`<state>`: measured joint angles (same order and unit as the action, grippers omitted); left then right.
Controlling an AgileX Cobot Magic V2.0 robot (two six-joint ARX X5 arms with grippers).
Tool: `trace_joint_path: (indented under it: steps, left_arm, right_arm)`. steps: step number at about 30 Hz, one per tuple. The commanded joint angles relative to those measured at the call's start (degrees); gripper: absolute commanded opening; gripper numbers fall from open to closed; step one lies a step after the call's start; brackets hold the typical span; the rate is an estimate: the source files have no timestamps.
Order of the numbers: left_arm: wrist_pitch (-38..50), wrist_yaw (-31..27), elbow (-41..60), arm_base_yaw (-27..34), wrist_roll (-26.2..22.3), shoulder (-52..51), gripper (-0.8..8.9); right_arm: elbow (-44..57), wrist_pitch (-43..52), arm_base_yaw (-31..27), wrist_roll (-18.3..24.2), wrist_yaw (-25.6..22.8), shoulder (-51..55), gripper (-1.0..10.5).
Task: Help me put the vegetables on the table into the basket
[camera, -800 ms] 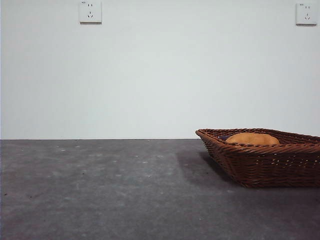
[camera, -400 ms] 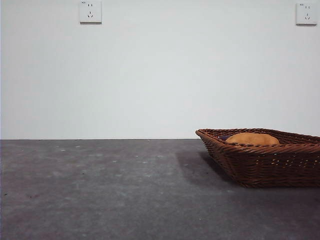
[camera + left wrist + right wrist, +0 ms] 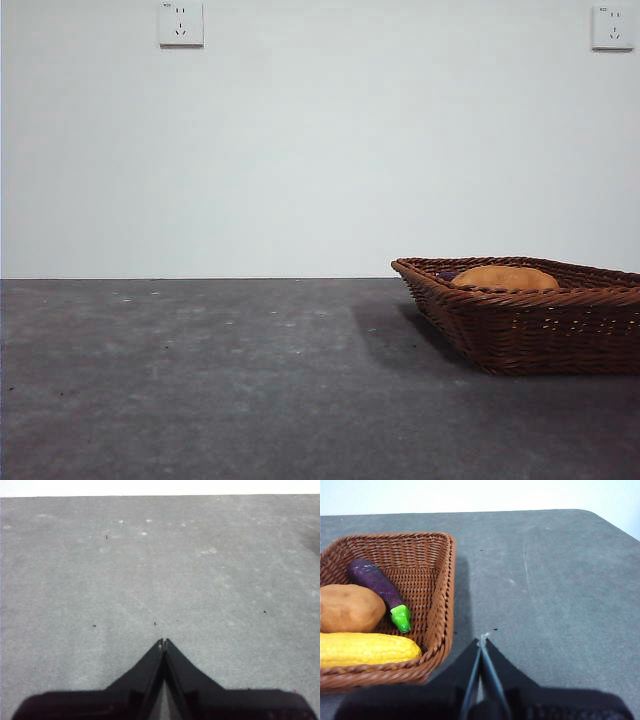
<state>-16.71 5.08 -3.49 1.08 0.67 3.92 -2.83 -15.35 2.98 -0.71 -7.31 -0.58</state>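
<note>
1. The basket (image 3: 437, 605) sits on the table (image 3: 550, 580), and all three vegetables lie inside it.
2. In the right wrist view, the eggplant (image 3: 376, 587) lies slantwise across the basket floor, its green tip pointing toward the basket's near wall.
3. The potato (image 3: 347, 607) rests just beside the eggplant, between it and the yellow piece (image 3: 367, 649).
4. The yellow piece lies along the basket's near wall, touching the potato.
5. From the front view, only the top of the potato (image 3: 504, 278) shows above the braided rim of the basket (image 3: 520, 325), which stands toward the table's right edge.
6. The right gripper (image 3: 482, 642) hangs over bare table just beside the basket's outer wall, jaws pressed together, gripping nothing.
7. The left gripper (image 3: 163, 642) hangs over bare table (image 3: 160, 560), well apart from the basket, its jaws likewise closed tip to tip and empty.
</note>
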Motion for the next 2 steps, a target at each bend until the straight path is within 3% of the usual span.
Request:
trace_joint_path:
  steps: [1, 2]
  left_arm:
    - [0.3, -0.2, 0.3, 0.2, 0.2, 0.0, -0.03]
    - [0.3, -0.2, 0.3, 0.2, 0.2, 0.0, -0.03]
  right_arm:
    - [0.3, 0.3, 0.0, -0.6, -0.2, 0.1, 0.0]
    - [0.3, 0.3, 0.0, -0.6, -0.2, 0.1, 0.0]
